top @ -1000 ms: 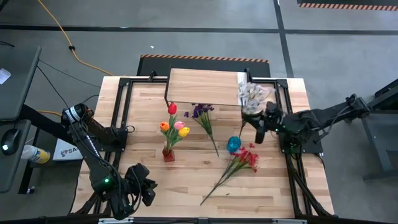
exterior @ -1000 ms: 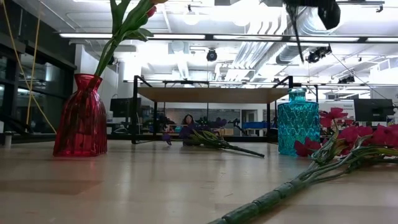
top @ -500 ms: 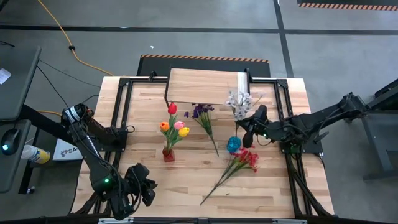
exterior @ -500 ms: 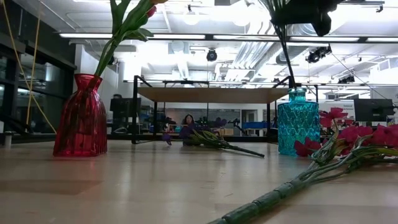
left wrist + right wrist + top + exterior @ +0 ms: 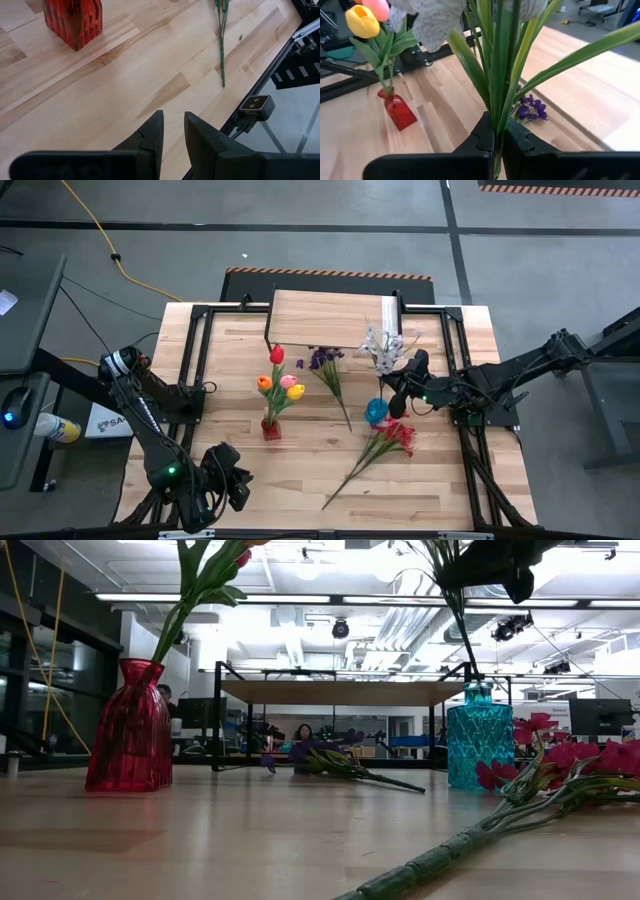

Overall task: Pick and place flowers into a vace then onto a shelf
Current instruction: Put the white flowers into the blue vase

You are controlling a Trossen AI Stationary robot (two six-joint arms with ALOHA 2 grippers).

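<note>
My right gripper [image 5: 396, 388] is shut on a white blossom spray [image 5: 383, 345] and holds it above the blue vase [image 5: 376, 412]. In the low view the spray's stem [image 5: 461, 635] slants down to the vase's mouth [image 5: 478, 688]; whether its end is inside I cannot tell. The red vase [image 5: 271, 428] holds several tulips [image 5: 280, 380]. A purple spray [image 5: 326, 366] and a red spray [image 5: 385, 442] lie flat on the tabletop. The shelf [image 5: 325, 320] stands at the far edge. My left gripper [image 5: 173, 125] waits near the front left corner, narrowly open, with nothing between its fingers. My right gripper pinches the white spray's bundle of green stems and leaves [image 5: 497, 117] between its two fingers, below the blossoms. The fingers come from the table's right side, slanting a little downward, and lie across the stems. The spray stands nearly upright, blossoms up, lifted clear of the table.
Black frame rails [image 5: 200, 360] run along both sides of the tabletop. A small camera block [image 5: 256, 104] sits at the table's near edge. Bare wood lies between the two vases and in front of the red vase.
My right gripper has come from the table's far right toward the blue vase and sunk a little, rolling slightly, still shut on the white spray. The spray's blossoms have moved left with it, and its stem now hangs over the vase's mouth.
</note>
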